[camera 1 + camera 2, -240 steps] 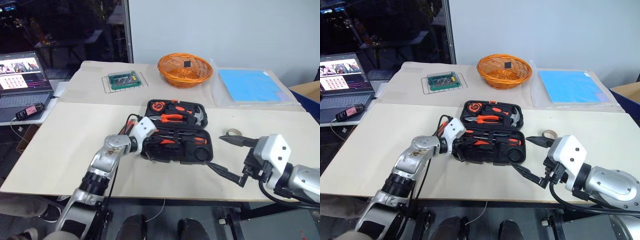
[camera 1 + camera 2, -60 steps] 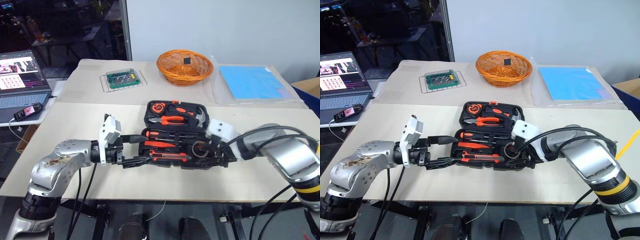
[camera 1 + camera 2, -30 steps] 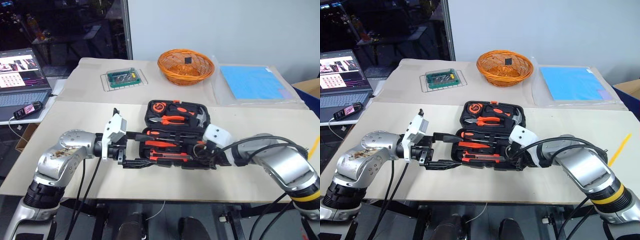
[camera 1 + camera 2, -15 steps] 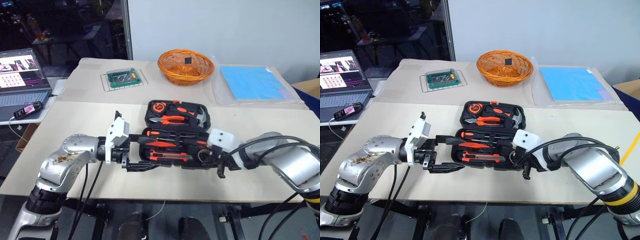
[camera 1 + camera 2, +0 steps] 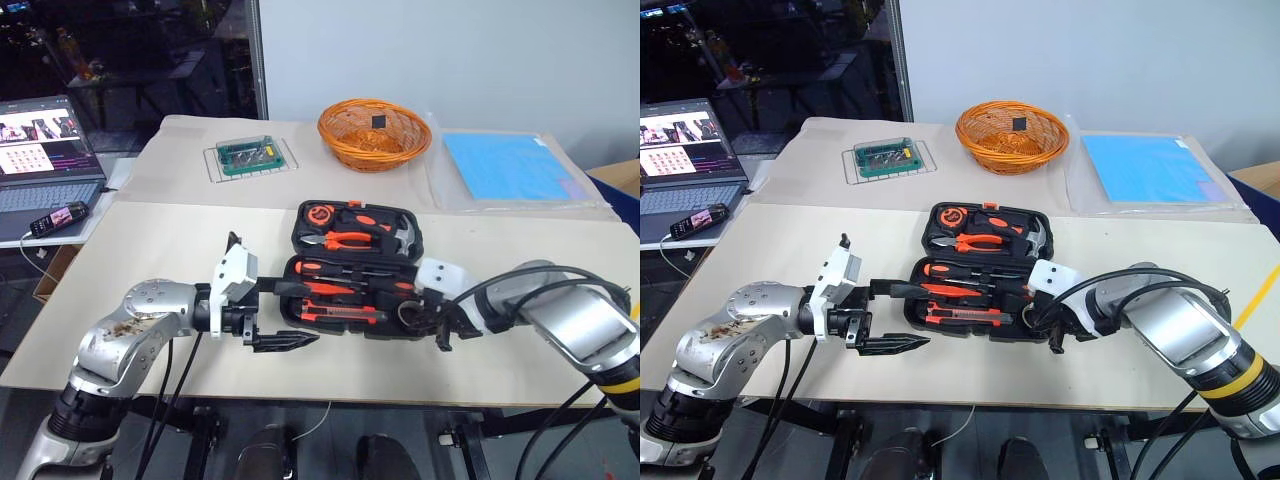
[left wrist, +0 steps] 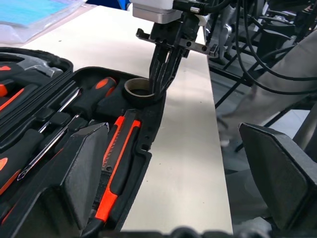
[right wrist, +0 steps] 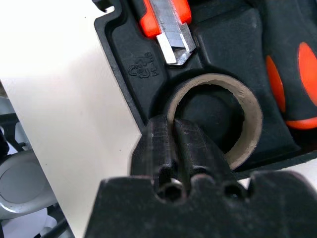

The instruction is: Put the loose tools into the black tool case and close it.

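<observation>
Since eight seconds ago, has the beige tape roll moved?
Yes. The tape roll lay on the table right of the black tool case; now it sits in the case's near-right recess.

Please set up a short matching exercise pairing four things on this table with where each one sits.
Things:
1. tape roll
2. wicker basket
3. laptop
4. pliers

Places:
A. far side of the table
B. round recess, near-right corner of the tool case
C. off the table's left edge
D. far half of the case

Pairs: 1-B, 2-A, 3-C, 4-D
</observation>
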Robot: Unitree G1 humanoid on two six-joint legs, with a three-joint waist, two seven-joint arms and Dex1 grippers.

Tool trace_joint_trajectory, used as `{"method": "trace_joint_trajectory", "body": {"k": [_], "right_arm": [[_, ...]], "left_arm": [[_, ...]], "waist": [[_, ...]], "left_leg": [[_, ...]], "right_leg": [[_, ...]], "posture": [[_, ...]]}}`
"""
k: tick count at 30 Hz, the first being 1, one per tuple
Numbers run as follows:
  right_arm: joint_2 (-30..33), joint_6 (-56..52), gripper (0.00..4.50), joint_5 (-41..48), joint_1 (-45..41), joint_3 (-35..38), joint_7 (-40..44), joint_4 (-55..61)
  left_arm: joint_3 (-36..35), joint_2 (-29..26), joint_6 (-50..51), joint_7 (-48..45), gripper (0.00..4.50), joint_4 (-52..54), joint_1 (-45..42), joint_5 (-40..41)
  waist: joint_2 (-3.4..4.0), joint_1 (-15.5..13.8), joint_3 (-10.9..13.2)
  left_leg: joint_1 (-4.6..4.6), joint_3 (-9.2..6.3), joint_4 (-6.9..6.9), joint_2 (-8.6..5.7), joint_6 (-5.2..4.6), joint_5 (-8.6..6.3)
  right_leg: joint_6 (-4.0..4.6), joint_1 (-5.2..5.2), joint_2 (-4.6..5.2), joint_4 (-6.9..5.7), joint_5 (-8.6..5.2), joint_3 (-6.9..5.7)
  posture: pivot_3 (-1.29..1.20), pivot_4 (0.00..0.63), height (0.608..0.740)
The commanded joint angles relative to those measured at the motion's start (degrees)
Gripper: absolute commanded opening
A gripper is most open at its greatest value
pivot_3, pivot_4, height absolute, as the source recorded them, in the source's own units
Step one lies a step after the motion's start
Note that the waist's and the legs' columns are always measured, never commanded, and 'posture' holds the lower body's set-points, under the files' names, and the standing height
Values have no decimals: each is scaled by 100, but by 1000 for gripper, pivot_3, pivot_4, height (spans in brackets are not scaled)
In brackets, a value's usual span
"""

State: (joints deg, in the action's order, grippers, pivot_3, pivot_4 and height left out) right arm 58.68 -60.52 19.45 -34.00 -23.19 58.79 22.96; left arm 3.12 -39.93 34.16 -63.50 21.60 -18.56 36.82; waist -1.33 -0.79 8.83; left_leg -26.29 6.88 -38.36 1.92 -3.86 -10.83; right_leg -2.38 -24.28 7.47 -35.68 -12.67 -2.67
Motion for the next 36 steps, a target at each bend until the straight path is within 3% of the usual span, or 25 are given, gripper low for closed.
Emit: {"method": "trace_joint_trajectory", "body": {"k": [1, 2, 8, 14, 21, 30, 31, 33, 35, 36], "right_arm": [[-8, -135, 1875, 357, 40, 268, 246, 276], [-6, -154, 2299, 426, 55, 365, 250, 324], [-260, -445, 2299, 996, 87, 1367, -42, 534], [-1827, -931, 2299, 738, -725, 2904, -2060, -696], [-2500, -739, 2299, 10, -1703, 2911, -3282, -2895], [-2935, 176, 2299, -580, -2439, 2585, -3465, -5438], [-2965, 227, 2329, -612, -2478, 2580, -3457, -5569], [-3011, 261, 1804, -620, -2527, 2589, -3374, -5775], [-3014, 293, 1245, -660, -2545, 2576, -3327, -5916], [-3006, 264, 1053, -655, -2544, 2579, -3289, -5932]], "left_arm": [[-203, 71, 137, 197, 4500, 137, -21, 227], [-223, 98, 181, 244, 4500, 108, -38, 265], [-554, 460, 815, 994, 4500, -281, -436, 687], [-852, 1356, 1936, 3368, 4500, -1938, -2019, 121], [-804, 1847, 1936, 4035, 4500, -4444, -3464, -615], [-627, 2076, 763, 3541, 4500, -7381, -4710, -1586], [-642, 2081, 707, 3456, 4245, -7552, -4761, -1631], [-603, 2101, 612, 3224, 3869, -7794, -4815, -1753], [-545, 2130, 563, 3006, 3022, -7942, -4842, -1880], [-554, 2158, 539, 2955, 2803, -7987, -4857, -1911]], "waist": [[0, 3, 0], [0, 7, 0], [-1, 7, 1], [-17, 2, 11], [-18, 18, 12], [-20, 100, 16], [-20, 115, 16], [-19, 153, 18], [-21, 169, 18], [-20, 174, 18]], "left_leg": [[0, 0, 0, 0, -1, 0], [-1, 0, 1, 0, -4, 2], [-1, 1, -1, 0, -4, 3], [2, -12, -43, 0, -2, 2], [-15, 5, -39, -10, -42, 27], [-22, 24, 17, -22, -16, 50], [-22, 24, 21, -22, -16, 50], [-22, 25, 29, -22, -12, 52], [-21, 26, 29, -21, -11, 53], [-21, 25, 29, -19, -11, 53]], "right_leg": [[-1, 1, 0, -1, 0, 0], [-3, 4, 0, -2, 1, 1], [-7, 4, -1, -9, 5, 2], [-30, 11, -8, -20, 29, -4], [-55, 6, -7, -20, 56, 2], [-63, -9, -8, -6, 49, 8], [-66, -8, -8, -6, 47, 7], [-66, -9, -7, -9, 47, 7], [-66, -9, -7, -10, 47, 8], [-66, -8, -7, -10, 47, 7]], "posture": [[0, 150, 740], [0, 150, 740], [0, 150, 740], [0, 150, 740], [0, 150, 740], [0, 150, 740], [0, 150, 740], [0, 150, 740], [0, 150, 740], [0, 150, 740]]}}
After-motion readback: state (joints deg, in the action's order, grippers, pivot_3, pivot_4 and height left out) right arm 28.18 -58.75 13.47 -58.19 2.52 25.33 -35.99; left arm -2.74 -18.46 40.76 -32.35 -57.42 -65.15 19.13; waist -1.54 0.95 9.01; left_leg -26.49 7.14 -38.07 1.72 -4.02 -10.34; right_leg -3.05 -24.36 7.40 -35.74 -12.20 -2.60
